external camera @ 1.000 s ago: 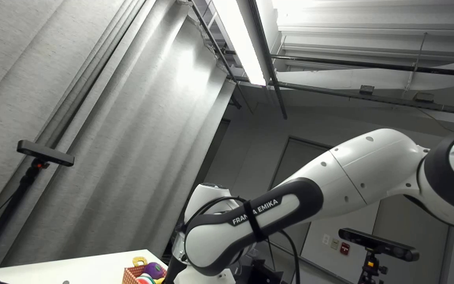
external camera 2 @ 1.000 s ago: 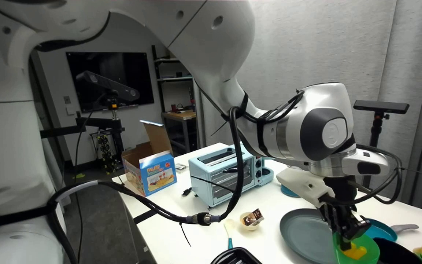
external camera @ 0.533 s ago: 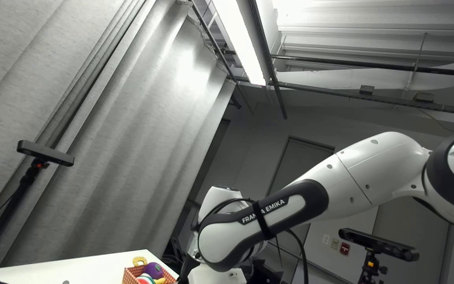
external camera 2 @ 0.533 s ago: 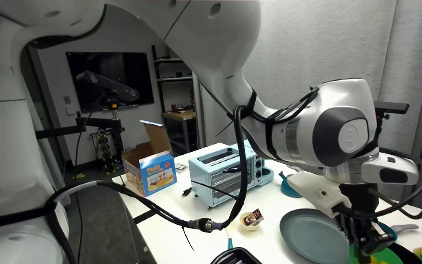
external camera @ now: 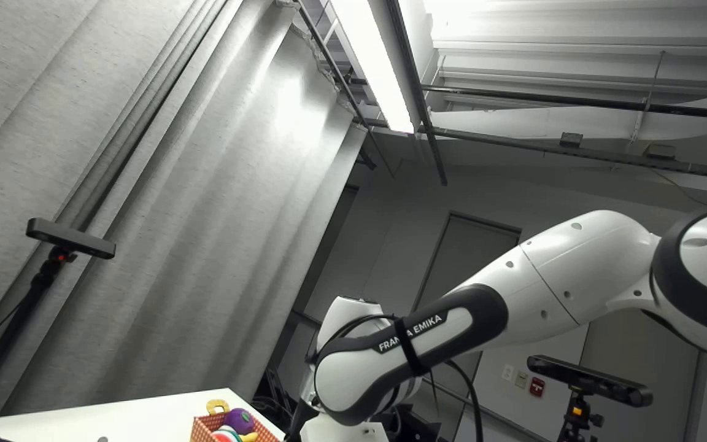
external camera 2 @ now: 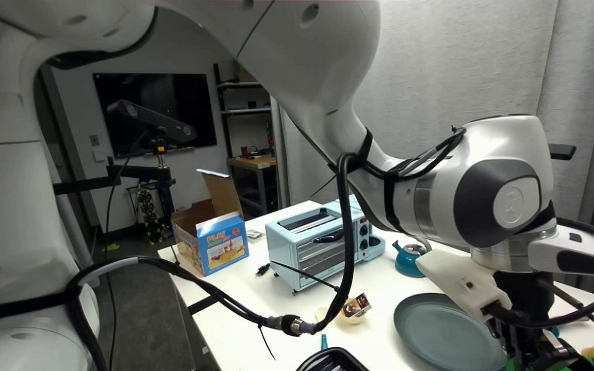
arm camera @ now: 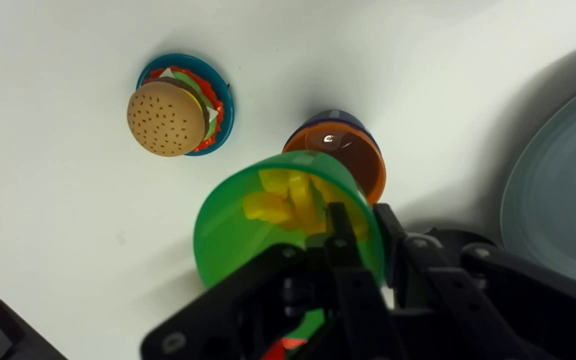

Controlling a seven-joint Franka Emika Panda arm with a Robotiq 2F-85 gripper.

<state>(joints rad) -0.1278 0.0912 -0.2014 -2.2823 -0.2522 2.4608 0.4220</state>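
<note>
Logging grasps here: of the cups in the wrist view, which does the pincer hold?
The green cup with yellow pieces inside: the pincer clamps its wall, not that of the orange-lined cup.

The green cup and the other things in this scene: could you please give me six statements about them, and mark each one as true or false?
The pincer grips the green cup by its wall. True.
Blue pieces lie in this cup. False: yellow pieces lie in it.
A toy burger sits on a teal disc. True.
In an exterior view, the box is shut. False: the box stands open.
The gray plate is square. False: the gray plate is round.
The toaster oven is pale blue. True.
</note>
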